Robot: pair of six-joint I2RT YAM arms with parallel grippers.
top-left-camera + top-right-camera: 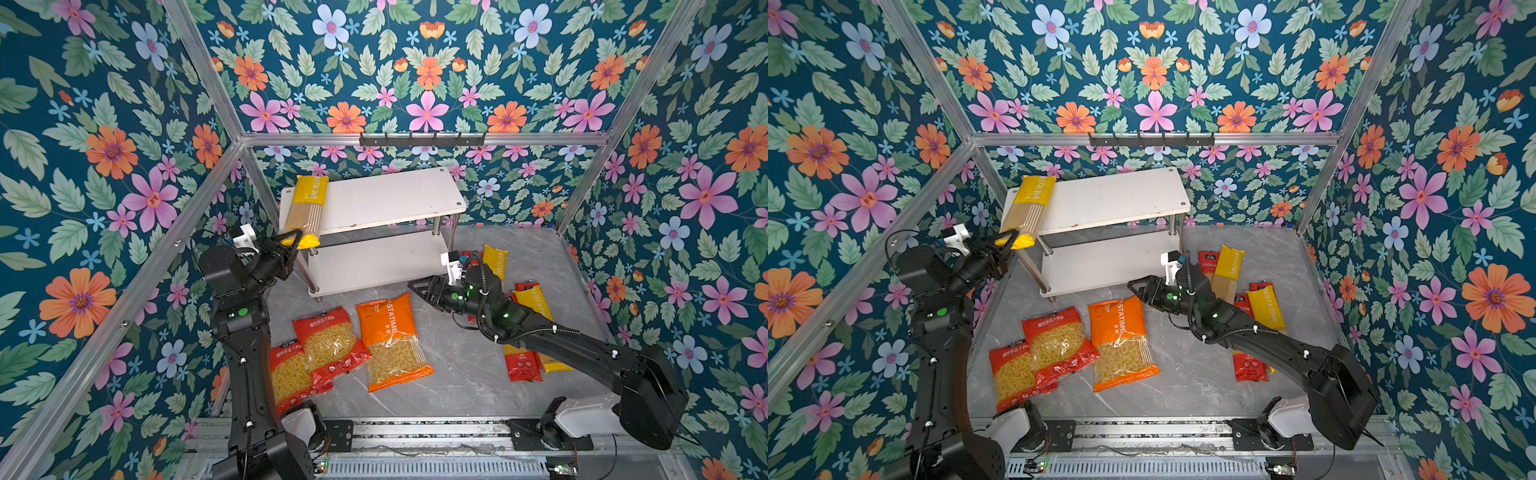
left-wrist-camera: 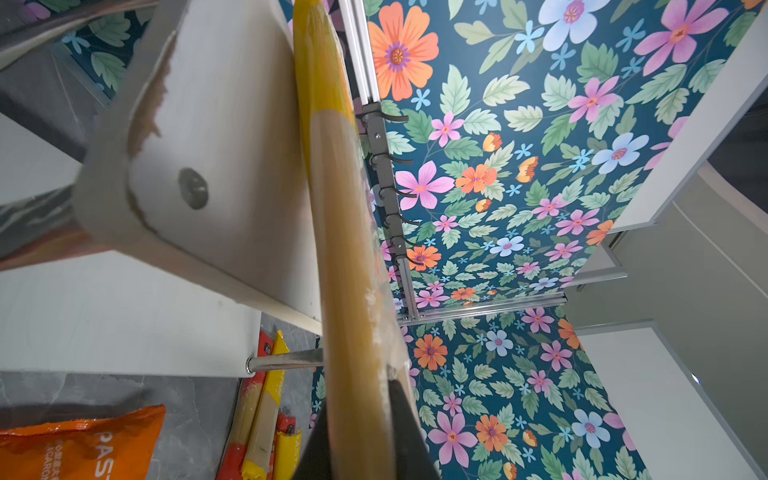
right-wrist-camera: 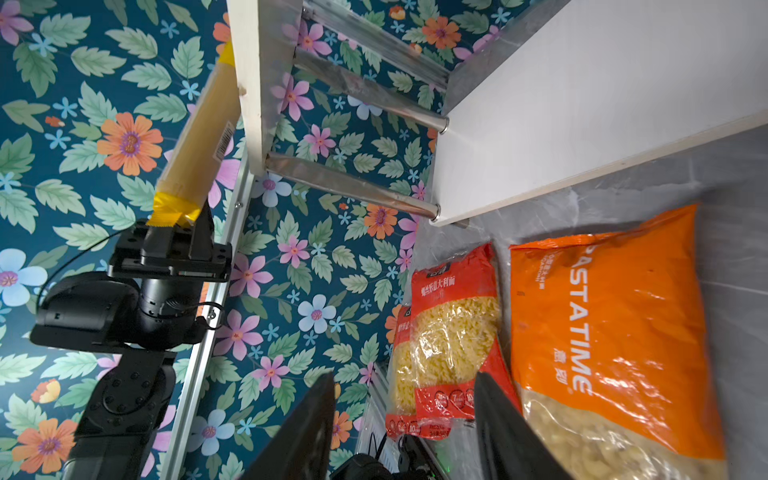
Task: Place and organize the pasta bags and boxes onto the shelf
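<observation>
Left arm [image 1: 245,357]: matt black casing throughout. White camera bracket [image 1: 245,237] sits directly behind the left claw [image 1: 294,240], with a round green lamp [image 1: 242,311] further back. Right arm [image 1: 582,352]: matt black. Matching white bracket [image 1: 451,266] sits behind the right claw [image 1: 412,286]. Ribbed black cable [image 1: 536,331] runs rearward, secured by white ties [image 1: 555,329].

Right-side spaghetti packs [image 1: 524,365] partly hidden under right arm [image 1: 582,350], count unclear

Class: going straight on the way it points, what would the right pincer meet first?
Probably the flowered wall on the left; it would likely pass above the red curly pasta packs, though depth is unclear.
</observation>
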